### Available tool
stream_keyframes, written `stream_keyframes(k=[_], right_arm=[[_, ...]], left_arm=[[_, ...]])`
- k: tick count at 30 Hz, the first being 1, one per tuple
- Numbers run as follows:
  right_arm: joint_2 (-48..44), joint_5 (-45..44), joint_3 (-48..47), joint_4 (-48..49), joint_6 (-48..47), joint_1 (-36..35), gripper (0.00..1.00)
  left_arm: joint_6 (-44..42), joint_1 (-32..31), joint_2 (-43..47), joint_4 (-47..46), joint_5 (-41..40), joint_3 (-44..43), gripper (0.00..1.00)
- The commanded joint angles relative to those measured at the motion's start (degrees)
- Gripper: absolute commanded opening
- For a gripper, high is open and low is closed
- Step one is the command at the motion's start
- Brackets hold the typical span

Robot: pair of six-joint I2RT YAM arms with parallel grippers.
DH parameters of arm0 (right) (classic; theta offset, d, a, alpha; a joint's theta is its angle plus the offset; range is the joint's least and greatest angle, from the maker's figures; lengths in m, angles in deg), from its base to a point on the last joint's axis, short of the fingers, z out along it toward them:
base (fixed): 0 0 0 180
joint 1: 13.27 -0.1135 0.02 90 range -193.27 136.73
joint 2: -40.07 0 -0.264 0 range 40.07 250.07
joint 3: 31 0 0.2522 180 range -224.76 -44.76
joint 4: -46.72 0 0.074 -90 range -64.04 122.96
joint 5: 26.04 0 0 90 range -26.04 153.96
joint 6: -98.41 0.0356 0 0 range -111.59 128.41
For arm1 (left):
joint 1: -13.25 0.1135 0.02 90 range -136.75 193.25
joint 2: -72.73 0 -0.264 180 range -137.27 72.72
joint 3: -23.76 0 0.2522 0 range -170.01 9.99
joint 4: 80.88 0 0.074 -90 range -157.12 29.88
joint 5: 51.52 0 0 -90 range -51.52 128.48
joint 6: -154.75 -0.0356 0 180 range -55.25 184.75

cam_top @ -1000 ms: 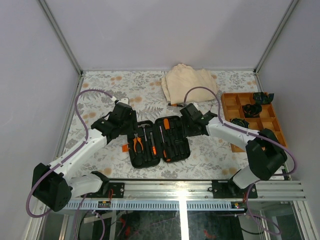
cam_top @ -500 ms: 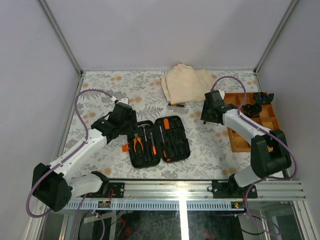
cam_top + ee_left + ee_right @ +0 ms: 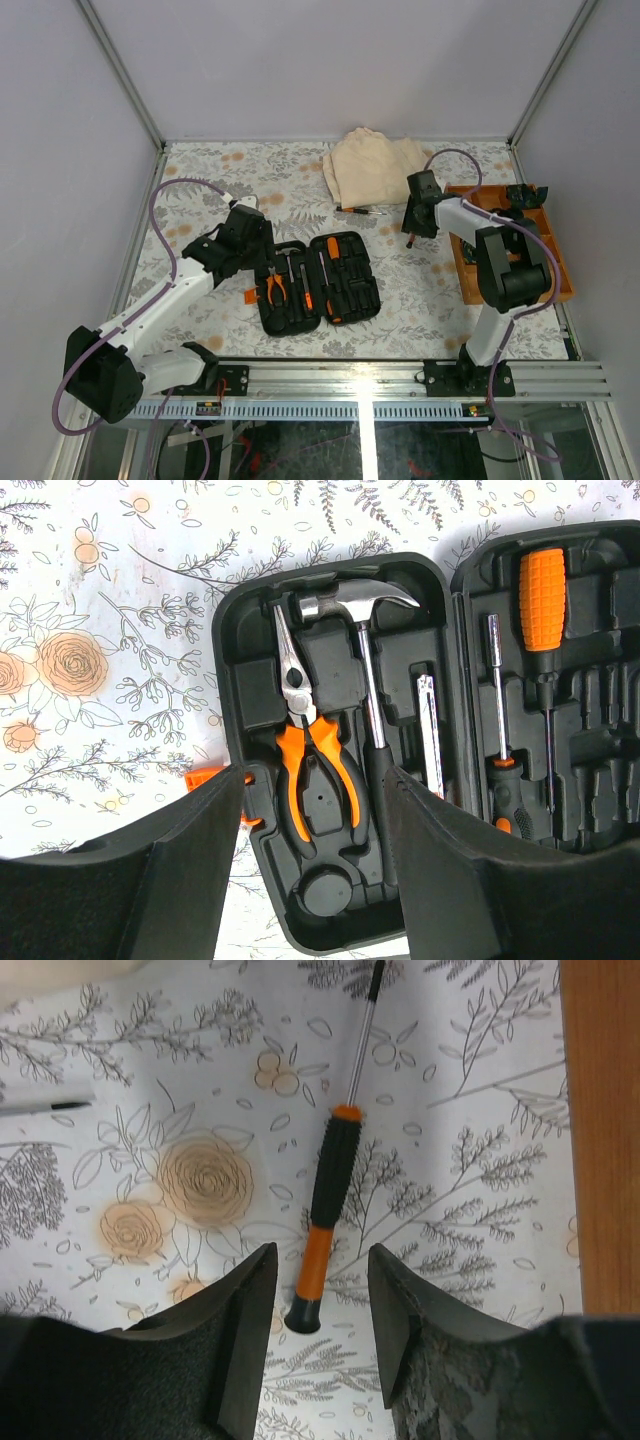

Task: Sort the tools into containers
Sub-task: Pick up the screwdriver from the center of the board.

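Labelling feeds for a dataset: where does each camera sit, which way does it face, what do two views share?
Top external: above and behind the arms, looking down on the table; both show.
Left wrist: on the left arm, facing down into the tool case; left end effector shows.
Right wrist: on the right arm, facing down at a loose screwdriver; right end effector shows.
Shared: top and left wrist show the pliers.

A robot lab cell: aluminium frame [image 3: 360, 378], plain white walls [image 3: 330, 60].
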Motion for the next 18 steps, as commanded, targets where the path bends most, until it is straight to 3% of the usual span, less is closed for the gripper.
stream_keyframes(k=[1, 13, 18], right_arm=[[2.1, -0.6, -4.3, 0.8, -1.2, 1.2, 0.48], [7.8, 0.4, -8.0, -0.4, -2.9, 2.2, 0.31], [7.0, 1.3, -7.2, -0.8, -3.2, 2.3, 0.19]], left_arm=[[0.3, -0.2, 0.5, -0.2, -1.0, 0.2, 0.57], [0.3, -0.2, 0.1, -0.2, -1.0, 0.1, 0.57], [0.3, -0.2, 0.1, -0.2, -1.0, 0.1, 0.57]])
